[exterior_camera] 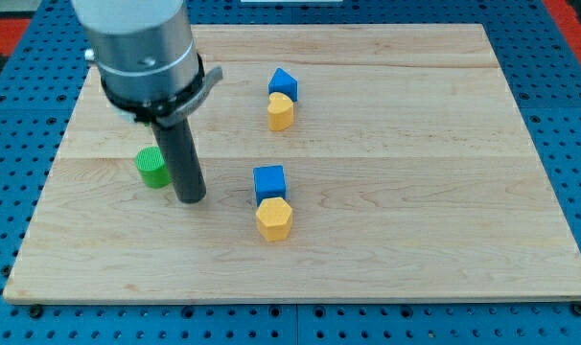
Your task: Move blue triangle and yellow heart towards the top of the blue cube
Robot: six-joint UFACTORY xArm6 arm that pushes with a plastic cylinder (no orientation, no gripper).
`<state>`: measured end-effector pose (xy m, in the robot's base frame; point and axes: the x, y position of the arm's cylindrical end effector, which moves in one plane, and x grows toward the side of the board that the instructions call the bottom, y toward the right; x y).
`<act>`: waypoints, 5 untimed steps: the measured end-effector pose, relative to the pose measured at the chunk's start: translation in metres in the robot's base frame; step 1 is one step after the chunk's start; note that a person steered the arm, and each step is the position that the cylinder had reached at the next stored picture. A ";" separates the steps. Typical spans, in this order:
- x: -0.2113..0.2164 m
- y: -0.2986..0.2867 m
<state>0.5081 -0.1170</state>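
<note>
The blue triangle (283, 82) lies at the top middle of the wooden board (415, 144). The yellow heart (281, 112) touches it just below. The blue cube (269, 181) sits lower, near the board's middle, with a clear gap between it and the heart. My tip (191, 199) rests on the board to the left of the blue cube, well away from the triangle and the heart. It stands just right of a green cylinder (153, 167).
A yellow hexagon block (273, 218) touches the blue cube's bottom side. The arm's grey body (142, 43) hangs over the board's top left. A blue pegboard (559, 115) surrounds the board.
</note>
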 end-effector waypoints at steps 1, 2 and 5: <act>-0.008 -0.037; -0.036 -0.051; -0.098 0.114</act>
<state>0.4096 -0.0034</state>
